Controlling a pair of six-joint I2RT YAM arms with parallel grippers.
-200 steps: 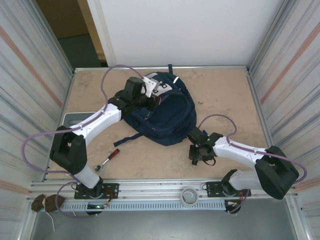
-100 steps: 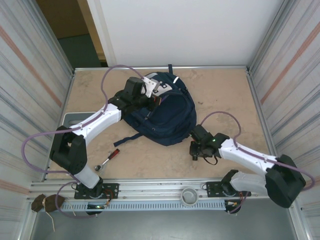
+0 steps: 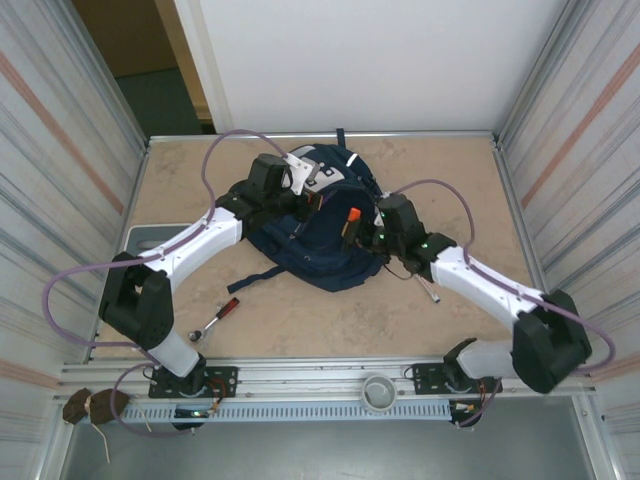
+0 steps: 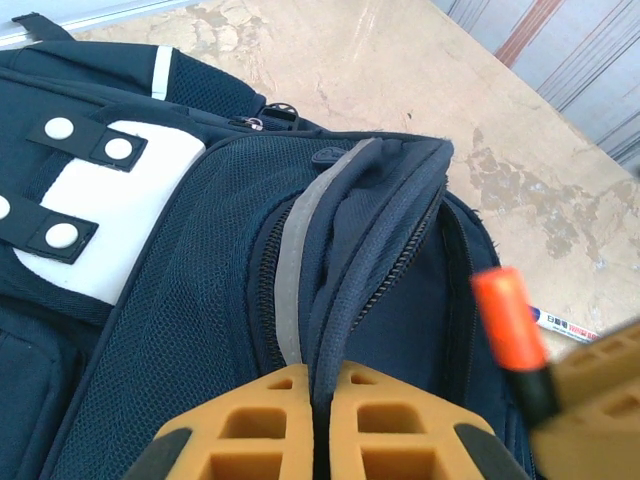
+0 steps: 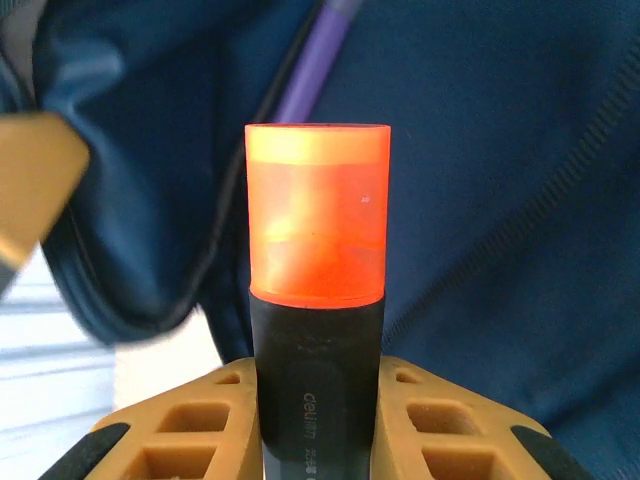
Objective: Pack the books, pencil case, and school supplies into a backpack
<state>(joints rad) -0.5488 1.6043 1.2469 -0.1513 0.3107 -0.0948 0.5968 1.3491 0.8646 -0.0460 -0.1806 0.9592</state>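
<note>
We find the large navy-blue fabric backpack (image 3: 330, 250) in the middle of the beige table (image 3: 480, 200). Front-left of it lies the red-handled metal tool (image 3: 222, 313), and just right of it the slim white marker (image 3: 428, 291). Over its open mouth, in the right gripper (image 5: 318, 400), stands the highlighter with orange cap and black body (image 5: 318, 215).

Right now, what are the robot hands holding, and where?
The right gripper holds the orange highlighter by its black end; left gripper pinches the backpack by its zipper edge.

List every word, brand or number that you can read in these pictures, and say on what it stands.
"deli": printed sideways on the black part of the highlighter, partly hidden.
Small print on the marker: too blurred to read.
Backpack: no text that I can read on its patches.
</note>
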